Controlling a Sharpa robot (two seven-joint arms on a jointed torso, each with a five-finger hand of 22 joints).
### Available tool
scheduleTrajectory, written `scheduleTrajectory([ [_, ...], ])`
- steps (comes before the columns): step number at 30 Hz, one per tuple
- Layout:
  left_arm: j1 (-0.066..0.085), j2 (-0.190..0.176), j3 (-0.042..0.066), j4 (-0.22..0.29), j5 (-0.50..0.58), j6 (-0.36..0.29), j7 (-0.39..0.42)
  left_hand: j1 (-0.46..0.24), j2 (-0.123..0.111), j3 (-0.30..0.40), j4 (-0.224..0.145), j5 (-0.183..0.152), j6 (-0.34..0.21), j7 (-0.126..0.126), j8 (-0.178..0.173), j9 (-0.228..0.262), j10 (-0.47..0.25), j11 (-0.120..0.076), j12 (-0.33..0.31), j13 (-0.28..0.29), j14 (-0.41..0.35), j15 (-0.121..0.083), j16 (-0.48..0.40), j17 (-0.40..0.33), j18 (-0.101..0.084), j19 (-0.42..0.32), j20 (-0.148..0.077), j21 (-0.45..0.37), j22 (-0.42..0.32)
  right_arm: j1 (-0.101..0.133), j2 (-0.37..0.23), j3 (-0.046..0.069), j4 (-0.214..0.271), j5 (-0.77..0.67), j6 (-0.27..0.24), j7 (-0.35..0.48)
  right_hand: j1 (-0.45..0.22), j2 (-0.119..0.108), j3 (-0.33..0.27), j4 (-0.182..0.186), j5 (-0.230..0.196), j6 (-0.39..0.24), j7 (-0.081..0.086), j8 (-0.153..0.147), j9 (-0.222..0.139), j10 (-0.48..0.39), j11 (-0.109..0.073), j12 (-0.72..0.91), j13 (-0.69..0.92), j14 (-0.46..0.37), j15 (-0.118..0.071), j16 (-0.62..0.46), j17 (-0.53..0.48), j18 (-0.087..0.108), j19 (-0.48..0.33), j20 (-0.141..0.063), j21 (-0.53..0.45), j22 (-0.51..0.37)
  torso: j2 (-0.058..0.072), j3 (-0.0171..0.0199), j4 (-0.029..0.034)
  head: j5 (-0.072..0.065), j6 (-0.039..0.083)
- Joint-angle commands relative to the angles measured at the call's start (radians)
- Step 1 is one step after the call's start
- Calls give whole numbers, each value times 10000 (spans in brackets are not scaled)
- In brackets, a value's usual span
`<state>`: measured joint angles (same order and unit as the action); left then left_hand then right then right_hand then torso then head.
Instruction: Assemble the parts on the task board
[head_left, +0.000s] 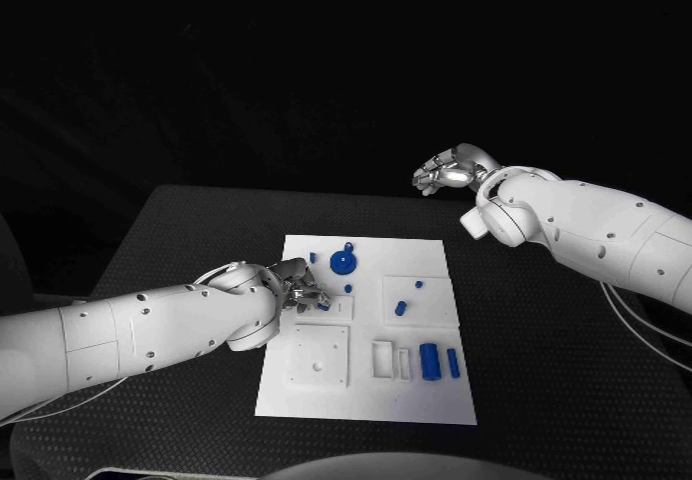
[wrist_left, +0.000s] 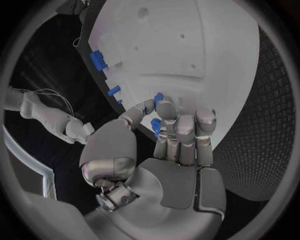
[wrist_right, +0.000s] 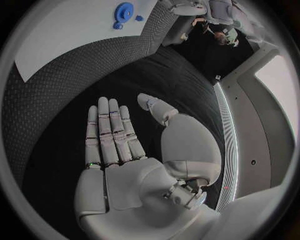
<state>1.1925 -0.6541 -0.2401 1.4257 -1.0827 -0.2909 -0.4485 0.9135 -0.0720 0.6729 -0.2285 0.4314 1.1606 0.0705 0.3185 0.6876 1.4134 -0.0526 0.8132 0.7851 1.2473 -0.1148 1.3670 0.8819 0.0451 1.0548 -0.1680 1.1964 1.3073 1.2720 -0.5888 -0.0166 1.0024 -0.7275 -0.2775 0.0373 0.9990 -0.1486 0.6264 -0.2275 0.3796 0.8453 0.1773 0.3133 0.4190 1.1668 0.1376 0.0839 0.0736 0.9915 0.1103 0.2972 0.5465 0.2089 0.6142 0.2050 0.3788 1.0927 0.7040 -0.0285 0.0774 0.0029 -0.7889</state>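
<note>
- Writing: no brand, label or lettering can be read on any item.
- Left hand (head_left: 296, 290): at the left edge of the task board (head_left: 433, 400), on the end of the arm that enters from the left. In the left wrist view its fingers (wrist_left: 185, 131) are curled together over the board's edge with a small blue part (wrist_left: 155, 125) between them and the thumb; it grasps that part.
- Task board: white plate in the middle of the black table (head_left: 188, 215), with raised square blocks and shallow recesses.
- Blue gear (head_left: 343, 263): round disc, upper left area of the board, just beside a small blue peg (head_left: 313, 258) to its left.
- Small blue piece (head_left: 348, 288): just below the gear, near the left hand's fingertips.
- Two small blue pieces (head_left: 402, 307): on the square block right of centre, one above the other.
- Blue cylinder (head_left: 428, 362): lying lengthwise in the lower right area, beside a white rectangular frame (head_left: 384, 360); a thinner blue pin (head_left: 453, 363) lies just to its right.
- Right hand (head_left: 451, 170): raised beyond the board's far right corner, well apart from it. In the right wrist view the palm (wrist_right: 119, 145) is flat and the fingers straight and side by side, thumb apart; released, holding nothing.
</note>
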Motion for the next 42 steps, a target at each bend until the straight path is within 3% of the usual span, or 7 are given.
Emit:
scheduleTrajectory([
  [1, -23, 0, -5, -10, 4, 327, -35, 109, 141, 124, -48, 34, 1086, -772, 34, 720, 202, -604, 45, -12, 724, -985, 40, -16, 740, 44, -987, 54, 144, -15, -17, 0, 47, 93, 36, 77, -115, 16, -50, 13, 44, -63, 39, 42, -17, 9, 47, -56, -20, 2, 58, -35, -11, -85, -23, 25, -56, 18, 1, 1, 2, 13, -21],
  [12, -29, 2, -5, -27, -43, 372, -50, 95, 150, 120, -39, 27, 1082, -771, 35, 714, 202, -604, 54, -14, 721, -986, 50, -21, 739, 41, -985, 56, 143, -18, -28, 0, 60, 105, 46, 82, -124, 7, -62, 29, 57, -78, 53, 41, -24, -1, 54, -74, -27, -13, 63, -52, -20, -92, -40, 26, -89, 24, 1, 5, 0, 30, -17],
  [24, -30, 129, -4, -38, -180, 837, -12, 41, 125, 92, 0, -111, 1067, -760, 40, 689, 190, -588, 76, -30, 695, -979, 68, -59, 736, 29, -980, 62, 139, -22, -16, 0, 92, 107, 98, 64, -113, -7, -69, 33, 88, -84, 65, 47, -29, 1, 54, -87, -30, -43, 75, -78, -33, -101, -70, 26, -135, 33, -4, 4, -8, 23, 1],
  [28, -30, 185, -3, -44, -256, 776, -36, -43, 50, 30, 188, -780, 1127, -769, 114, 663, 201, -580, 153, -54, 679, -968, 146, -120, 744, 15, -981, 75, 130, -24, -14, 0, 97, 107, 104, 62, -109, -11, -72, 34, 105, -84, 68, 50, -30, 2, 54, -90, -31, -54, 80, -87, -38, -106, -79, 27, -151, 37, -2, 6, -5, 12, -17],
  [32, -30, 229, -3, -42, -307, 787, -24, -30, 56, 36, 236, -863, 1191, -788, 176, 668, 218, -587, 190, -64, 685, -966, 190, -134, 753, 14, -986, 85, 131, -28, 0, 0, 89, 107, 94, 61, -102, -11, -72, 35, 136, -84, 70, 54, -32, 6, 54, -94, -31, -64, 85, -96, -43, -111, -91, 28, -170, 42, 0, 7, -7, 9, -8],
  [35, -30, 255, -2, -49, -371, 809, -42, 16, 118, 60, 201, -733, 1208, -803, 224, 664, 231, -601, 244, -65, 691, -973, 252, -141, 761, 11, -991, 103, 137, -30, 1, -1, 92, 107, 106, 58, -94, -14, -75, 36, 184, -88, 73, 58, -36, 8, 54, -100, -32, -74, 90, -107, -49, -118, -102, 29, -195, 51, -1, 11, -13, 14, -12],
  [42, -29, 299, -2, -62, -532, 922, -96, -2, 240, 73, -4, 1, 1223, -839, 403, 643, 218, -640, 448, -76, 679, -999, 449, -195, 772, 16, -990, 178, 144, -31, -16, -1, 92, 107, 130, 51, -86, -18, -79, 37, 236, -92, 75, 63, -40, 8, 56, -106, -33, -89, 99, -120, -56, -125, -115, 30, -221, 62, -4, 13, -2, 20, -24],
])
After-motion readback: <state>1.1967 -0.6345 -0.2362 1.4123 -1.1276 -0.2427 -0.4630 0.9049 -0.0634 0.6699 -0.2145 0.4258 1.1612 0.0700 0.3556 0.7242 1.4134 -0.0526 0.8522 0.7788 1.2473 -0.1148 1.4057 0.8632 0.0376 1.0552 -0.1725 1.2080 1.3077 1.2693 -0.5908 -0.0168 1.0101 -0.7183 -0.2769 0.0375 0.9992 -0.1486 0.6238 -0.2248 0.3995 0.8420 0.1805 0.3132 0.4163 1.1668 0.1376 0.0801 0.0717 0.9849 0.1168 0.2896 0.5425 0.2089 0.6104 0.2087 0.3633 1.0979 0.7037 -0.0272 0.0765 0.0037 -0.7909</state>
